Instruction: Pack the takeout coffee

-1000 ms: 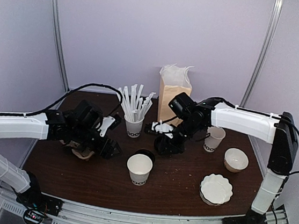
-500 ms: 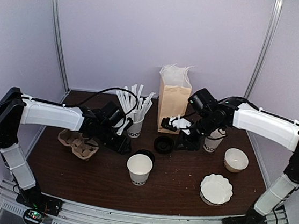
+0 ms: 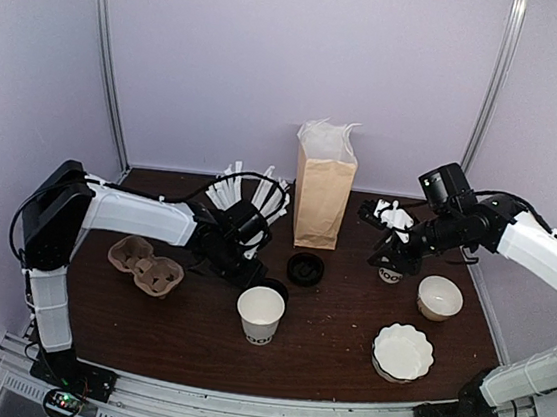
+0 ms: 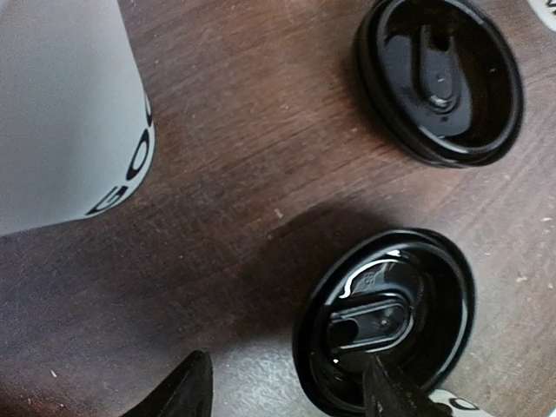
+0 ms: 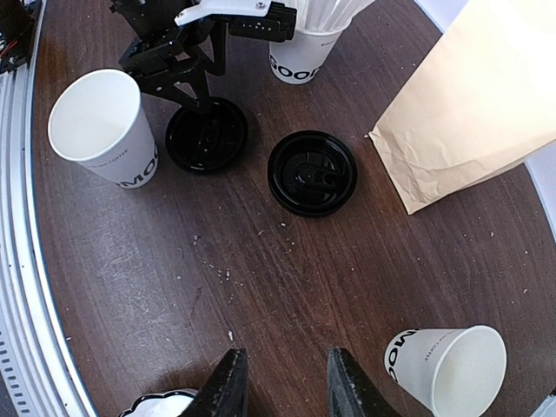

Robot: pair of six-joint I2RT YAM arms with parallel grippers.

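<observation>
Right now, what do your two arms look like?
The left arm and right arm have white shells, black joints and loose black cables. The left end effector and right end effector are black with white brackets.

Even soft light; left wrist foreground blurred.

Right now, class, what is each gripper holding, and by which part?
Nothing is held: the left gripper and the right gripper are both open and empty.
</observation>
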